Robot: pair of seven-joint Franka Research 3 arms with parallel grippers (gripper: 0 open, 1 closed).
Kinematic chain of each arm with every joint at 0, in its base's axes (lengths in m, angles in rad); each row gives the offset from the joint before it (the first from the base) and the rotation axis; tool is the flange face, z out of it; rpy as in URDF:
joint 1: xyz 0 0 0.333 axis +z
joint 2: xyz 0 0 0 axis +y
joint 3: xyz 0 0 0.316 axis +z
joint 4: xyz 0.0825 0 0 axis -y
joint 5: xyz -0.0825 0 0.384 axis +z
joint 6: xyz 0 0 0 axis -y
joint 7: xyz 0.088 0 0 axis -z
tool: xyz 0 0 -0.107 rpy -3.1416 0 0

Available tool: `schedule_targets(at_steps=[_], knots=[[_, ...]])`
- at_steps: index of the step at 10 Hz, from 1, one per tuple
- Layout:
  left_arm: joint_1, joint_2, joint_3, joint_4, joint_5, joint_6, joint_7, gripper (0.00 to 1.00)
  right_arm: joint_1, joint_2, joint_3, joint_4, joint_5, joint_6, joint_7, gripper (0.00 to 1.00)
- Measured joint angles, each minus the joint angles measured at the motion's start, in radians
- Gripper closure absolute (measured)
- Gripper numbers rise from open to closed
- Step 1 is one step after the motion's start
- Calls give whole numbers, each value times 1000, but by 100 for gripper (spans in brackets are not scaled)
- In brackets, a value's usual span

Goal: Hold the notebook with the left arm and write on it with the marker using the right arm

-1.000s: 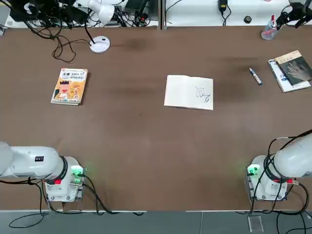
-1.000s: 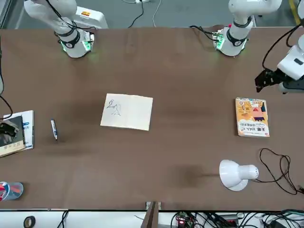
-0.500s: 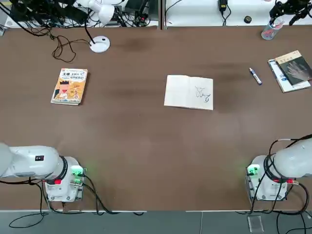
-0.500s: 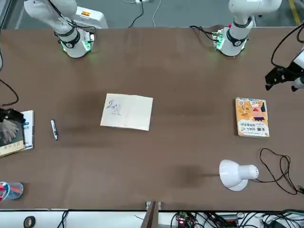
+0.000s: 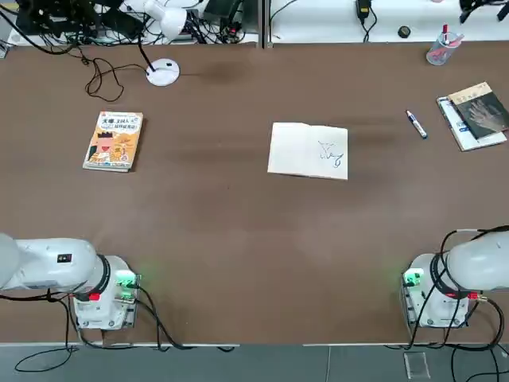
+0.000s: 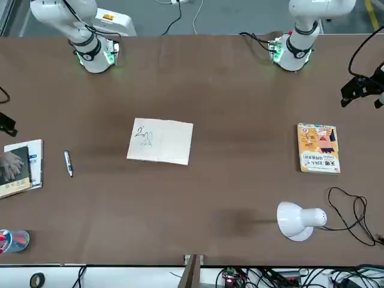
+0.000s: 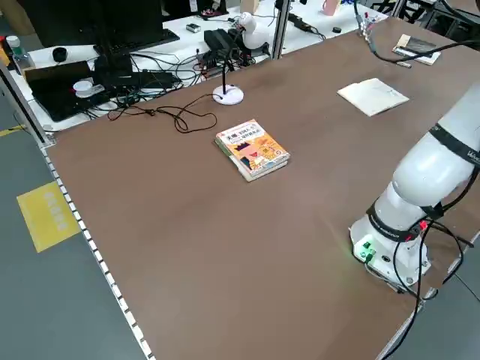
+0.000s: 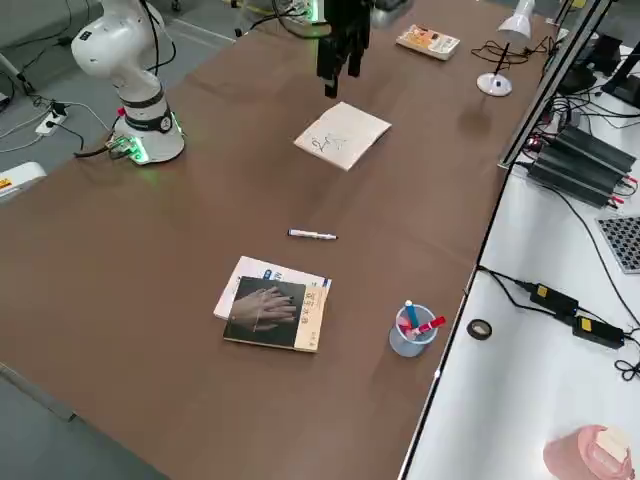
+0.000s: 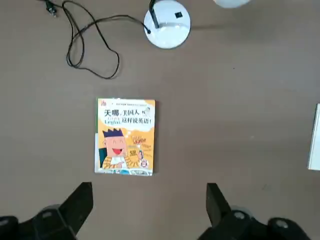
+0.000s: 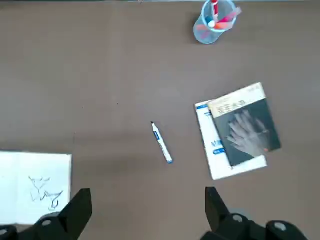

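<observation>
The notebook [image 5: 308, 150] lies open near the table's middle, cream pages up, a small dark scribble on its right page. To its right lies the marker [image 5: 417, 125], white with a dark blue cap, alone on the table top. High above the marker, my right gripper [image 10: 146, 196] is open and holds nothing; it looks down on marker [image 10: 162, 143] and notebook [image 10: 35, 187]. Open and empty too, my left gripper [image 9: 148, 189] hangs high over the orange-yellow book [image 9: 125, 136], far left of the notebook. In the front view it shows at the right edge [image 6: 363, 91].
A dark-covered book [image 5: 475, 113] on a white-blue one lies right of the marker. A clear cup [image 5: 441, 48] with red-tipped pens stands at the far right corner. A white lamp base [image 5: 163, 72] with a black cable sits at the far left. The arm bases [image 5: 103, 290] stand along the near edge.
Both grippers have drifted outward toward the picture edges in the front view, the right one off the dark book, the left one away from the orange book. Notebook and marker stayed put.
</observation>
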Motion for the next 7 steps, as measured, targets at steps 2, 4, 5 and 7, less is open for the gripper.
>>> schedule_targets(at_steps=[2,4,5,7], knots=[[0,0,6,6,0,-30,3,0,4,-5,8,97,1,-106,17,0],[0,0,8,6,0,-63,5,0,5,-7,11,141,3,-156,36,0],[0,0,8,6,0,-72,5,0,5,-6,11,139,3,-160,40,0],[0,0,8,7,0,-79,5,0,4,-2,10,110,3,-157,45,0]])
